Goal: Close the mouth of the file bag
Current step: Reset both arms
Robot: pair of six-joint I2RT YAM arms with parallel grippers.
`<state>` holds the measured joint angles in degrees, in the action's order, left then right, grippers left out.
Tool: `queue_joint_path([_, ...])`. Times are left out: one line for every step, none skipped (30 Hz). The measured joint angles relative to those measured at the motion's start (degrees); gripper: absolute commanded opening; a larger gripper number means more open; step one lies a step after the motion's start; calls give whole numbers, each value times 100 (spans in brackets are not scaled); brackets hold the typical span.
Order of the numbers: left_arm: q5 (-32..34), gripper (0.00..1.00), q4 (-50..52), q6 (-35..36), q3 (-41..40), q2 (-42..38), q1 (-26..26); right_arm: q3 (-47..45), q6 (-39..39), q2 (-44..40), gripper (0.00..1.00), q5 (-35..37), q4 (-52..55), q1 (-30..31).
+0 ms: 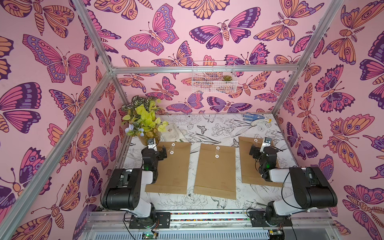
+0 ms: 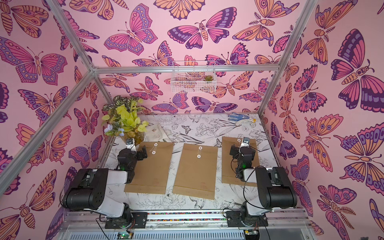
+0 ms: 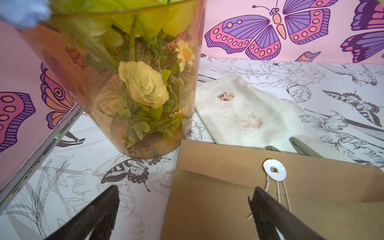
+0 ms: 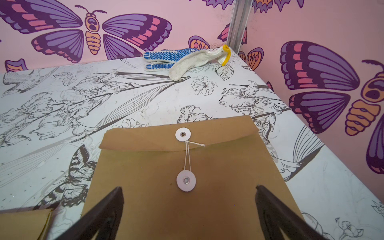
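File bags: three brown paper ones lying flat in a row on the flower-print table (image 1: 218,126), flaps folded down at the back-wall end. That's left file bag (image 1: 174,166), middle file bag (image 1: 216,172) and right file bag (image 1: 246,166), none touching each other.
Left gripper (image 3: 186,188): mine, spread wide with nothing in it. It hangs over the far corner of the left file bag, one finger over bare table and the other over the flap right by the string. It doesn't touch the paper.
Right gripper (image 4: 189,188): also spread wide and empty, above the flap end of the right file bag.
Vase (image 3: 141,93): see-through amber, stuffed with flowers, in the back left corner just beside the left file bag's corner.
Cloth (image 3: 245,112): white with a couple of stains, beside the vase. The left file bag's top edge covers its near side.
Wire basket (image 1: 214,76): white, on the back wall, small succulent (image 1: 227,78) inside.
Glove (image 4: 180,60): white with blue dots, back right corner, well apart from the bags.
Discs: two white ones per bag. On the right file bag, upper disc (image 4: 182,134) is on the flap and lower disc (image 4: 186,180) is on the body, between my fingers in the wrist view.
String (image 4: 187,158): thin, white, runs between those two discs, with a short loose end poking out at the flap edge.
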<state>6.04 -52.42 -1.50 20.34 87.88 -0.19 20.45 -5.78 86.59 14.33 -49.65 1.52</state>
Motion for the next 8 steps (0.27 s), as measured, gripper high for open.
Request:
queue_joint_path([0, 100, 0, 0, 0, 0, 0, -2, -2, -2, 99, 0, 0, 0])
queue_joint_path([0, 100, 0, 7, 0, 0, 0, -2, 0, 0, 99, 0, 2, 0])
queue_joint_path([-24, 100, 0, 33, 0, 0, 0, 0, 0, -2, 99, 0, 0, 0])
queue_joint_path([-72, 100, 11, 55, 4, 0, 7, 0, -2, -2, 99, 0, 2, 0])
queue_joint_path([-166, 100, 28, 85, 15, 0, 24, -2, -2, -2, 99, 2, 2, 0])
queue_joint_path([-269, 100, 66, 94, 33, 0, 55, -2, -2, -2, 99, 0, 2, 0])
queue_joint_path([-348, 100, 90, 109, 46, 0, 85, -2, -2, -2, 99, 0, 4, 0])
queue_joint_path([-396, 100, 107, 114, 59, 0, 105, -2, -2, -2, 99, 2, 4, 0])
